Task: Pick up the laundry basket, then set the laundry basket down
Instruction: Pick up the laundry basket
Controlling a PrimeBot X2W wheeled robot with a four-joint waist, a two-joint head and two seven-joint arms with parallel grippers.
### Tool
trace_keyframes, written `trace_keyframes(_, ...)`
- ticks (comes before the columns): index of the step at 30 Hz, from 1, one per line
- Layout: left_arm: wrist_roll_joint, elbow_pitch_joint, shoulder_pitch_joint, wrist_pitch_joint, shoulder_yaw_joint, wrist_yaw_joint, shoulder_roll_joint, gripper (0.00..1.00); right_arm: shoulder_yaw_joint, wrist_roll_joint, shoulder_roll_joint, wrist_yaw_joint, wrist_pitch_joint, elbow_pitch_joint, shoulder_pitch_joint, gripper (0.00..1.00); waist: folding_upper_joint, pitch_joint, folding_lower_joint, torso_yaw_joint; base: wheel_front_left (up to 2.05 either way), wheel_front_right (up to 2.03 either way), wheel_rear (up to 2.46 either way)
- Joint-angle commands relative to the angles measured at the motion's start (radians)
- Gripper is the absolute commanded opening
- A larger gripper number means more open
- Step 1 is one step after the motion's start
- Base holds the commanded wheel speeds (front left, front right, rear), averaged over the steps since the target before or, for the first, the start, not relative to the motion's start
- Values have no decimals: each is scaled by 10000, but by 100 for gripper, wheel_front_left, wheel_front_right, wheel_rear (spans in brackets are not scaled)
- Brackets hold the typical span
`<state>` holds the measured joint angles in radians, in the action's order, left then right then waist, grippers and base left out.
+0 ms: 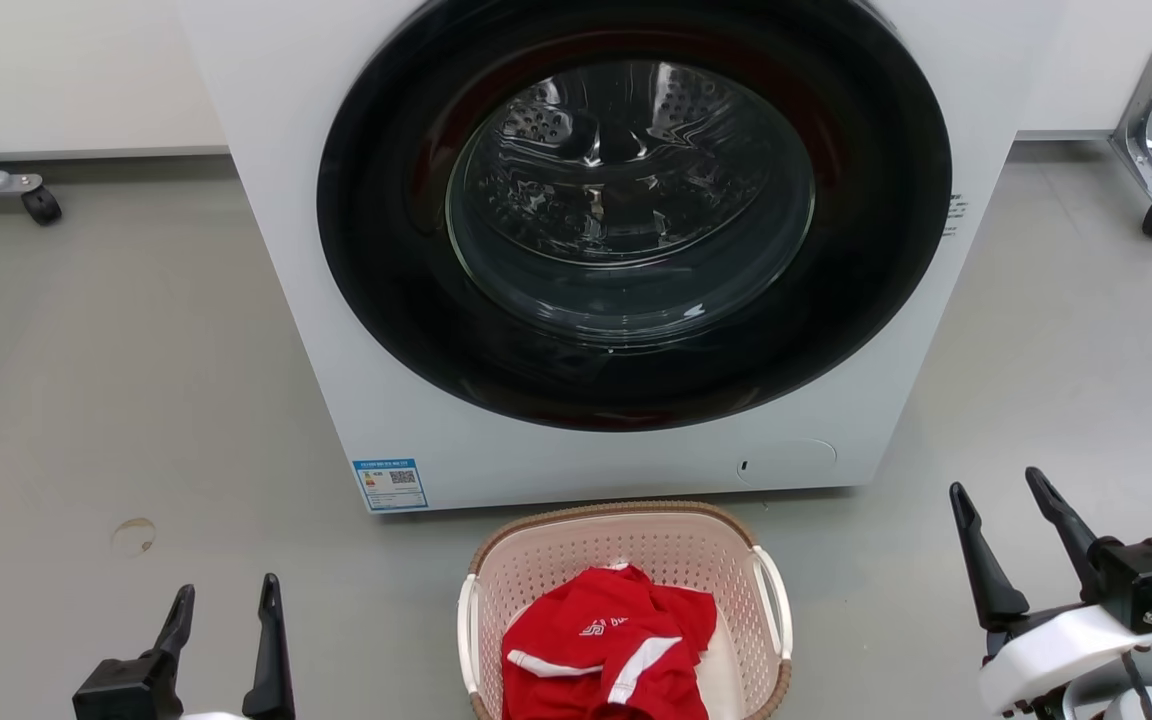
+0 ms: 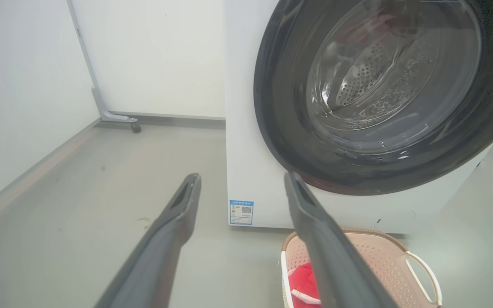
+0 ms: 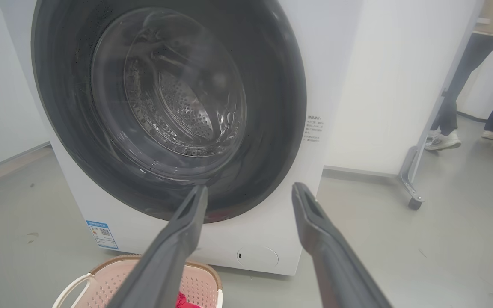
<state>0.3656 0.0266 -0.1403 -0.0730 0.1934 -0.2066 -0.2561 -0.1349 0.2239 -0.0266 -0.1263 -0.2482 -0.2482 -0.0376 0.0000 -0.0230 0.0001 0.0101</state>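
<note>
Left gripper [image 1: 226, 588] at 7 o'clock, right gripper [image 1: 996, 482] at 4: fingers upright, spread. Basket [image 1: 626, 512] at 6, long axis seemingly 3-to-9.

left gripper [image 1: 226, 600] agape, right gripper [image 1: 996, 490] likewise (both empty)

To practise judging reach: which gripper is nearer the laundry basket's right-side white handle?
Right. The right gripper hangs right of the handle, not touching; the left gripper sits across the laundry basket, off its opposite side.
</note>
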Motion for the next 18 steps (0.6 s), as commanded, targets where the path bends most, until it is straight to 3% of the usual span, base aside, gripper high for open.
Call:
trace_keyframes(1,106,178,269,50,-274,18,-129,100,-227,80,-237,-44,-136,-15,-515,100,0,99,0,15,0,0,0)
trace_keyframes(9,257,-82,524,-33,-138,176,-20,100,-285,100,-237,-44,-136,-262,-804,100,0,863,0,52,0,0,0)
trace_keyframes(18,416,-758,1735,-222,125,526,261,100,-145,-9,-237,-44,-136,-107,-1457,100,0,3005,0,251,0,0,0)
